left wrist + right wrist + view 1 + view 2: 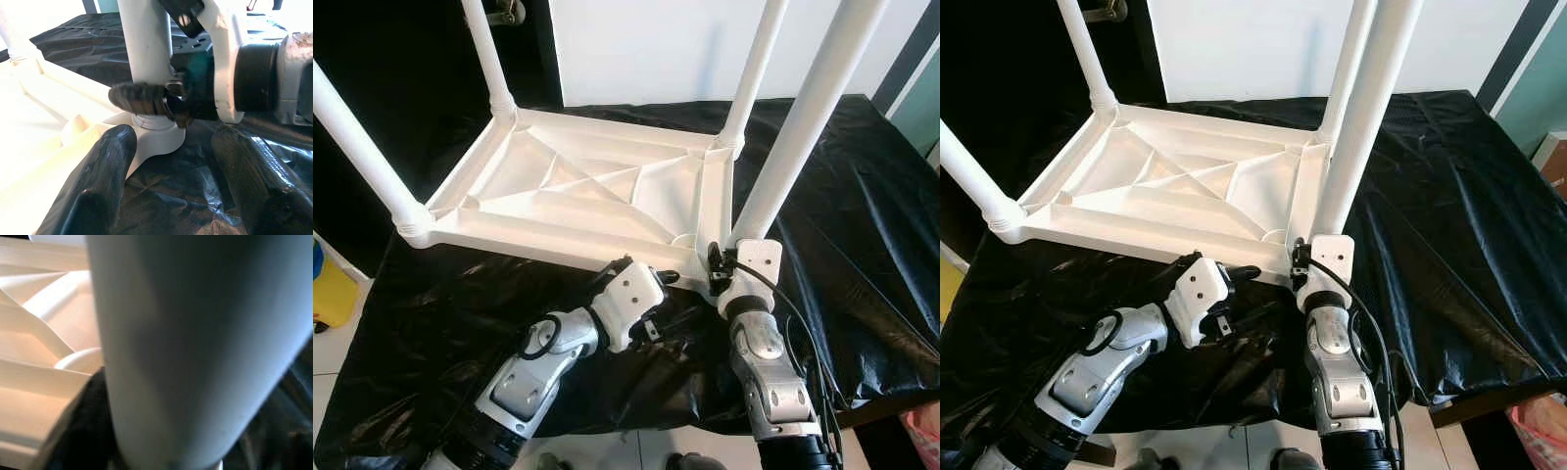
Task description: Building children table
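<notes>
Upside-down children's table on the worktop, right gripper on the last leg at its socket.

Black-sheeted worktop [862, 196] carries the white tabletop [578, 186] inverted, so the legs go in from above; three stand in their corners. Fourth leg [803, 117] sits at the near right corner socket [156, 132], right gripper [146, 100] pinching it low, likely to seat or twist it in. Left gripper [651, 294] hovers just beside that corner, jaws spread, holding nothing, probably ready to brace. Left wrist view shows the grip and the thread at the leg's base; head views hide this.
</notes>
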Robot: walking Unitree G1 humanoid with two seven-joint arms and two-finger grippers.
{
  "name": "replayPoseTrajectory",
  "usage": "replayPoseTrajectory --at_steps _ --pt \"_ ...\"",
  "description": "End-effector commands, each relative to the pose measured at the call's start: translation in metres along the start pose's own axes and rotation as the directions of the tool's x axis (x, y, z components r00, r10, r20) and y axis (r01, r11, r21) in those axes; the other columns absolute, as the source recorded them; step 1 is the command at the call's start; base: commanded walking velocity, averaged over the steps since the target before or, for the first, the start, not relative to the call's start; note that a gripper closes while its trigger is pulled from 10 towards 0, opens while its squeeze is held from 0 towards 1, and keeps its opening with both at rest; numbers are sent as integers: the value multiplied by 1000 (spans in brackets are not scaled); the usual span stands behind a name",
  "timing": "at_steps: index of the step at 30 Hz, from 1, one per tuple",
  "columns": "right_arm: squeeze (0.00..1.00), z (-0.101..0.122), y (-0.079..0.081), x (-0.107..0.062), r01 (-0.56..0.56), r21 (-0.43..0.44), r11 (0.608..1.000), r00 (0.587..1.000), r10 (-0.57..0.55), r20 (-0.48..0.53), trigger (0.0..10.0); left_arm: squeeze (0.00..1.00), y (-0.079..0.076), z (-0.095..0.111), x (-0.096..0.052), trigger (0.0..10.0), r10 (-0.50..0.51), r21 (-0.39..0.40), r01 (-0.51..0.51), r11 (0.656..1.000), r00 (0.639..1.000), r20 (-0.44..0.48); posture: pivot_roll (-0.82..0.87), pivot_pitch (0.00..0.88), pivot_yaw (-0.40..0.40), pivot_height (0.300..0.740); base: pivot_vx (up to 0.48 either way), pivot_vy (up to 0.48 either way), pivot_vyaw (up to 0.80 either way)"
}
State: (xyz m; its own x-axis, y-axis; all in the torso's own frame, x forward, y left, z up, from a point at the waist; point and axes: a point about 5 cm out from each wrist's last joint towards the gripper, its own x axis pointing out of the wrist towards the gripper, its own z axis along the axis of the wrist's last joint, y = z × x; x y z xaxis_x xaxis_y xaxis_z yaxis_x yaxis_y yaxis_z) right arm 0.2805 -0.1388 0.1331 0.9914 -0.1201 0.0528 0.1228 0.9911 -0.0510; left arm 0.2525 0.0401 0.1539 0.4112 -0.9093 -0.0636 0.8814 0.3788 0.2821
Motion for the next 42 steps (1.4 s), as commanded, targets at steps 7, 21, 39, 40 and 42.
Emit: replayPoseTrajectory --at_steps 7,21,39,40,42 --pt "1000 4 -15 0 -64 9 998 997 63 48 10000 0 0 -3 0 10000 1 6 -1 1000 1000 -10 -126 84 17 740 0 0 0" --pt "0 0 -33 -1 -395 -44 918 917 397 49 10000 0 -3 -6 -3 10000 -28 -4 28 1000 999 -24 -122 91 23 740 0 0 0" --pt "0 -2 -28 24 -657 -139 741 751 660 -28 10000 0 -2 -4 -2 10000 -35 -4 35 999 999 -22 -116 101 35 740 0 0 0" --pt "0 -3 -27 25 -670 -149 728 739 673 -34 7333 0 -1 -3 -2 10000 -33 -3 33 999 999 -22 -113 101 33 740 0 0 0" --pt "0 -4 -27 27 -677 -154 720 732 680 -39 1529 0 -1 -3 -2 10000 -31 -3 31 1000 999 -22 -112 100 32 740 0 0 0"
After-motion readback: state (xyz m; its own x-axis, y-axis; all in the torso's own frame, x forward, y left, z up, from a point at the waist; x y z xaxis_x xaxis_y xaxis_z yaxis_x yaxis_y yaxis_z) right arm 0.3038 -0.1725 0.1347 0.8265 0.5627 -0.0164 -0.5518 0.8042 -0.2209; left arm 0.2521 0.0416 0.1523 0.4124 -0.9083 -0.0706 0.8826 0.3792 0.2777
